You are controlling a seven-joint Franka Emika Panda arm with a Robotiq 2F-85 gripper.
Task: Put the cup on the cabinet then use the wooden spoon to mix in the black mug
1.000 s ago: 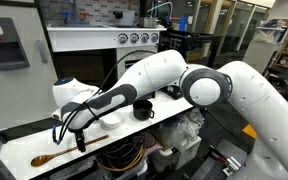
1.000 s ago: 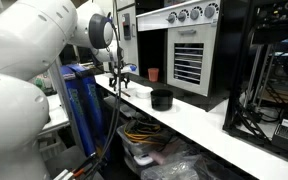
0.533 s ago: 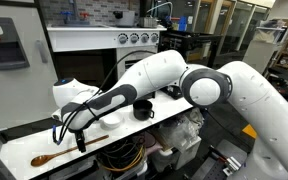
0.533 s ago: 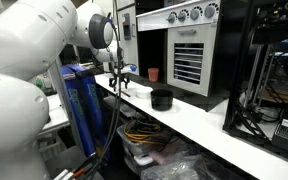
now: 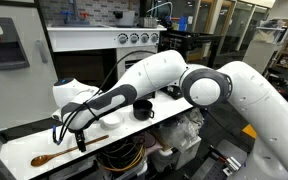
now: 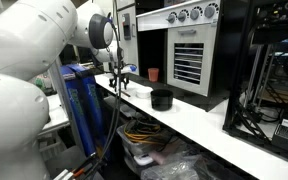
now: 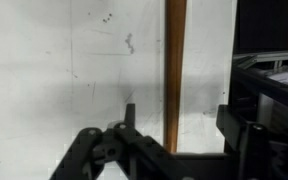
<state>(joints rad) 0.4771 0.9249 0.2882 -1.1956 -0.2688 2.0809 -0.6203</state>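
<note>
Gripper point(image 7: 174, 150) down low over the counter, dark metal jaws standing wide, one either side of the wooden spoon point(image 7: 174, 60). There's clear space on both sides of the handle, so nothing is gripped. In the wrist view that handle runs as a straight, slender, light-brown strip from the top of the frame down between the fingers point(image 7: 246, 140). In an exterior view the spoon point(image 5: 66, 153) lies flat at lower left on the smooth white counter point(image 5: 19, 135), oval bowl toward the left edge. Out from there, mid-frame, the black mug point(image 5: 142, 108) sits short, wide and glossy. The glossy, rounded white arm point(image 5: 169, 72) arcs across the right half. Behind it is the white-framed cabinet point(image 5: 84, 40). The cup point(image 6: 153, 74), small and orange-red, stands upright in the dark recess at upper centre.
</note>
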